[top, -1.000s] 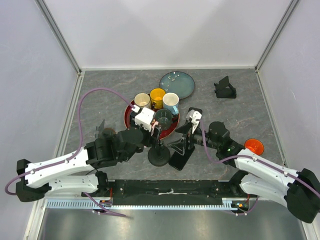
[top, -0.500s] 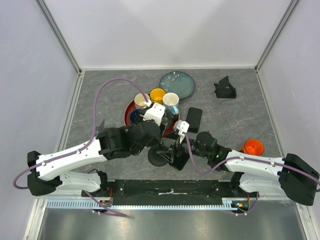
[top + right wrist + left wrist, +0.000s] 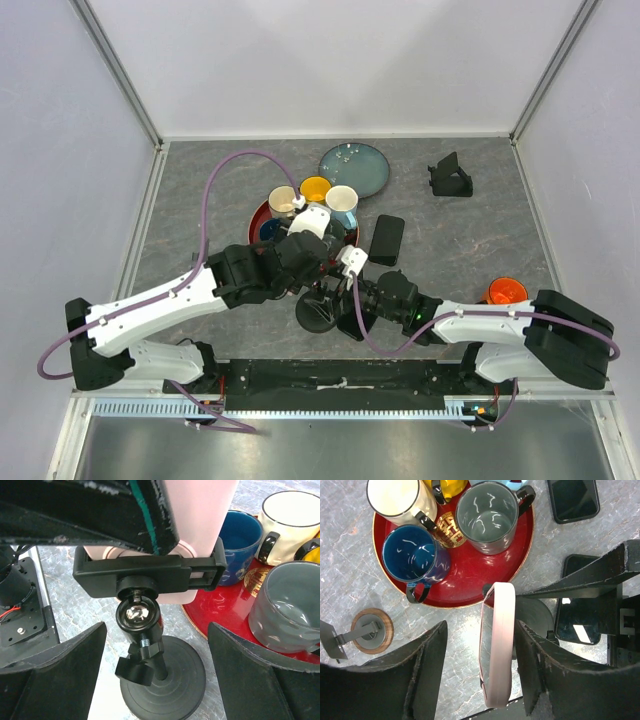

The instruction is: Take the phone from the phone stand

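Together at the phone stand (image 3: pixel 162 685), your left gripper (image 3: pixel 480 630) straddles the clamped pink phone (image 3: pixel 497 645), jaws apart; your right gripper (image 3: pixel 155 630), also spread wide, brackets it.

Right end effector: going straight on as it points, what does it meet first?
Likely the phone stand, at its ball joint, dead ahead of the right end effector; the pink phone sits clamped just above. Depth unclear.

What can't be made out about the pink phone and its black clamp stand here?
Left wrist view: pink phone seen edge-on, screen hidden; left gripper contact unclear.
Top view: left and right gripper cover the phone; only the black stand's base shows.
Right wrist view: frame edge crops the phone.
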